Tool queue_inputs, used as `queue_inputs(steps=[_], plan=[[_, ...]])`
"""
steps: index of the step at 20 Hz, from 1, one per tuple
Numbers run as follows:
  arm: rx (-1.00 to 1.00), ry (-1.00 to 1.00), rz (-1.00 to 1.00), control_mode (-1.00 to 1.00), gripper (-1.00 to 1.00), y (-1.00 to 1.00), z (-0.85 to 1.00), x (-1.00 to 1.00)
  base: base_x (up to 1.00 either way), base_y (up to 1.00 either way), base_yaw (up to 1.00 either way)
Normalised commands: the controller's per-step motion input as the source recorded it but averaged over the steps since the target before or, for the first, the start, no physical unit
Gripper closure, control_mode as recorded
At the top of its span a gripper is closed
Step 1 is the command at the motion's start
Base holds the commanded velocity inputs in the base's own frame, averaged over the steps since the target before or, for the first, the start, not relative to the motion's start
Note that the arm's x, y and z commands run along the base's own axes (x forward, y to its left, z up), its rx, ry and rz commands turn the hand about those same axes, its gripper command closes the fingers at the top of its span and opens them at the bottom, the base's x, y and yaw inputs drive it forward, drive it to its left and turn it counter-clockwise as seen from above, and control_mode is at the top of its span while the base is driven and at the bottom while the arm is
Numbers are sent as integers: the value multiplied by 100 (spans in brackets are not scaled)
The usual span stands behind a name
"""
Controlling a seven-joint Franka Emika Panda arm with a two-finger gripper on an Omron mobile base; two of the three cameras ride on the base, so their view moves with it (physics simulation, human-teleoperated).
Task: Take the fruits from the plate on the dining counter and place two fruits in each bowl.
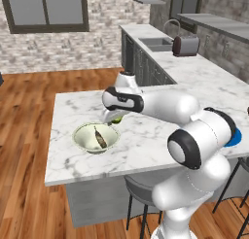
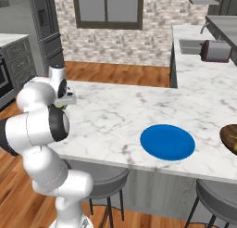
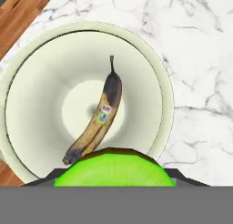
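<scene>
Marble-look white slab with grey veins makes up the dining counter, smooth and flat with a squared edge, over a grey base and above round grey bar stools on thin dark legs. Near its left end sits one wide shallow bowl, cream-white with a pale greenish inside and a thin rim. One curved brown-yellow banana lies in the bowl, its skin darkened toward the stem and the tip, with a small sticker on its middle. In the hand view a round, glossy bright green lime sits at the bottom, directly over the near part of the bowl and the lower end of the banana. The pincer hangs just above the far right rim of the bowl, and the green fruit shows beneath it in the left base view; its dark fingertips peek out at either side of the lime, so it is clamped on the lime at a middling width. One flat round bright blue plate lies bare on the counter well apart from the bowl, toward the right, close to the near edge. A dark brown wooden round piece shows at the right border of the right base view. Behind, a second counter carries a sink and a dark toaster. The floor is warm wooden planks and the wall is pale brick.
</scene>
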Motion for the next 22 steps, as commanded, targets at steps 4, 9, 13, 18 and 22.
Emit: queue_inputs(steps=[4, 9, 13, 18, 22], plan=[[1, 0, 22, -100, 100, 91, 0, 0, 0, 0, 0], [0, -2, 10, -100, 100, 49, -14, 0, 0, 0, 0], [-3, -14, 0, -100, 100, -16, -44, -4, 0, 0, 0], [-4, -3, -5, -100, 100, -13, -26, -6, 0, 0, 0], [0, 7, -4, -100, 100, -1, -11, -10, 0, 0, 0]])
